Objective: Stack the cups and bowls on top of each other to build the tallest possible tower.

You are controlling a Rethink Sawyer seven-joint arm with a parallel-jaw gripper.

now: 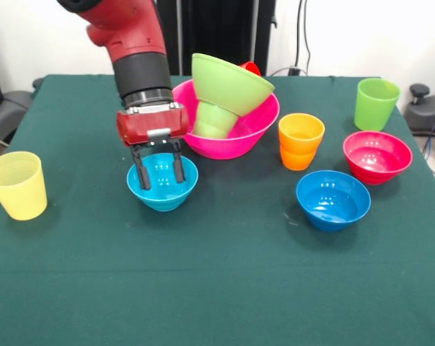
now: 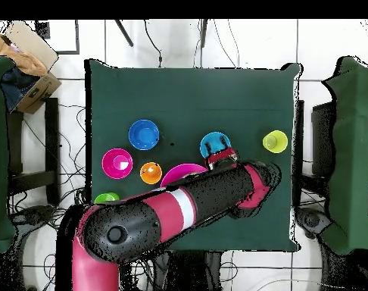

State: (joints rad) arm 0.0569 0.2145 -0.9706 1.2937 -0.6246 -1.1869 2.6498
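My gripper [image 1: 160,174] is open, and its two dark fingers [image 1: 143,177] reach down into the light blue bowl [image 1: 161,184] at the table's middle left. In the overhead view the gripper [image 2: 221,158] sits at the edge of that bowl [image 2: 215,143]. Just behind stands the tower. Its base is the large pink bowl [image 1: 235,140], which holds an upside-down small green cup [image 1: 216,120]. A lime green bowl [image 1: 231,85] leans tilted on that cup. A bit of the red cup [image 1: 251,68] shows behind it.
A pale yellow cup [image 1: 16,185] stands at the left edge. To the right are an orange cup [image 1: 301,140], a taller lime green cup [image 1: 376,103], a magenta bowl [image 1: 377,156] and a darker blue bowl [image 1: 333,200]. In the overhead view my arm [image 2: 172,212] covers part of the pink bowl [image 2: 177,172].
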